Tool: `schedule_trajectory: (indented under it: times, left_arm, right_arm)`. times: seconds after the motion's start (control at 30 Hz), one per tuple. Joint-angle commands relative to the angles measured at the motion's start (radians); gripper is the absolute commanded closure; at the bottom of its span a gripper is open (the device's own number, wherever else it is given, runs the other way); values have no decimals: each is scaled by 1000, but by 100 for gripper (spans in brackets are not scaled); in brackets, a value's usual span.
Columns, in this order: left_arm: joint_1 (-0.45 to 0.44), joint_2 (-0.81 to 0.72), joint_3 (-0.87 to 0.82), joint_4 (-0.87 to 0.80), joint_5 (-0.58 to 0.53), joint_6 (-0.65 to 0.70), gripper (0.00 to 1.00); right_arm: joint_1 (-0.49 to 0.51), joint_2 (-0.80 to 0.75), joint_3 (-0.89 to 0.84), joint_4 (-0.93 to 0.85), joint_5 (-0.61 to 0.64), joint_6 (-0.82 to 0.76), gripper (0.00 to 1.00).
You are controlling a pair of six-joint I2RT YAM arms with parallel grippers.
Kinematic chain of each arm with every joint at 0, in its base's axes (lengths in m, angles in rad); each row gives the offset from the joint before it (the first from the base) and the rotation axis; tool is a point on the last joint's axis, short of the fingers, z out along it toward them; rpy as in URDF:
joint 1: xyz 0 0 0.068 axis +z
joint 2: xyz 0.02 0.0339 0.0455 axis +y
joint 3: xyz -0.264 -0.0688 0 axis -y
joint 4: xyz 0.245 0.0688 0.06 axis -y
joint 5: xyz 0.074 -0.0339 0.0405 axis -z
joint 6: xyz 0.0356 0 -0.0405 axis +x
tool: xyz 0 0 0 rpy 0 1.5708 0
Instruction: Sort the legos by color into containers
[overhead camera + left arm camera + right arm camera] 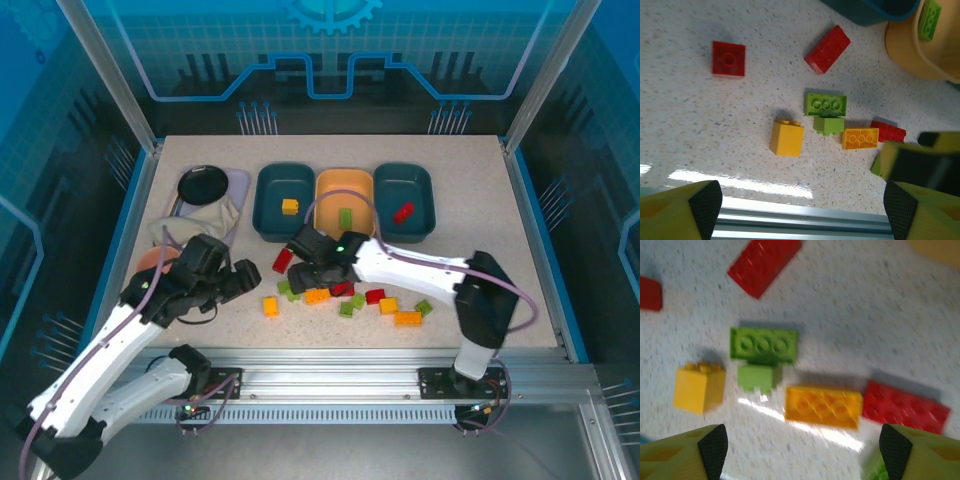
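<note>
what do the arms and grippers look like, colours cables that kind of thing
Both the left arm and right arm have white link shells with black joints and black wrist housings. A greyish-purple cable loops along each, and a small green light glows on each. The left gripper and right gripper have yellow fingers faced with black textured pads.

The left arm [110, 340] climbed from its base at 7 o'clock in the overhead view toward 1 o'clock, its wrist bent so the left tool [243, 279] pointed to 3 o'clock. Its jaws stood wide apart, the black pads [706, 204] gripping nothing. The right arm [420, 265] rose from 5 o'clock, folded at the elbow, and stretched toward 9 o'clock. The right tool [303, 268] faced down, jaws likewise spread and bare.
</note>
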Motion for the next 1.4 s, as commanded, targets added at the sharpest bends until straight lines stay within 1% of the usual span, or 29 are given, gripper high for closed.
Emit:
schedule_trajectory:
  times: [0.0, 0.13, 0.23, 0.37, 0.47, 0.6, 0.7, 0.83, 1.07, 1.37]
  left_arm:
    - [-5, -77, -36, -98, -58, -39, 13]
    - [-6, -134, -47, -113, -55, -45, 13]
    - [-6, -151, -45, -109, -48, -30, 13]
    - [-6, -151, -32, -112, -37, -10, 13]
    - [-5, -157, -28, -122, -27, -9, 13]
    - [-5, -180, -29, -141, -20, -14, 13]
    - [-5, -197, -30, -151, -15, -19, 13]
    - [-6, -211, -35, -153, 0, -27, 14]
    - [-5, -216, -40, -147, 8, -28, 15]
    - [-5, -211, -54, -120, 23, -27, 16]
  right_arm:
    - [16, 114, 140, -32, 92, 135, 14]
    - [18, 248, 278, -68, 131, 207, 11]
    - [15, 339, 369, -114, 157, 251, 10]
    - [6, 416, 425, -83, 163, 271, 12]
    - [0, 474, 488, -96, 168, 277, 14]
    - [-5, 548, 569, -150, 172, 297, 20]
    - [-11, 587, 580, -144, 177, 304, 25]
    - [-21, 609, 582, -127, 174, 291, 34]
    - [-27, 622, 589, -121, 164, 255, 54]
    - [-30, 584, 556, -128, 155, 213, 70]
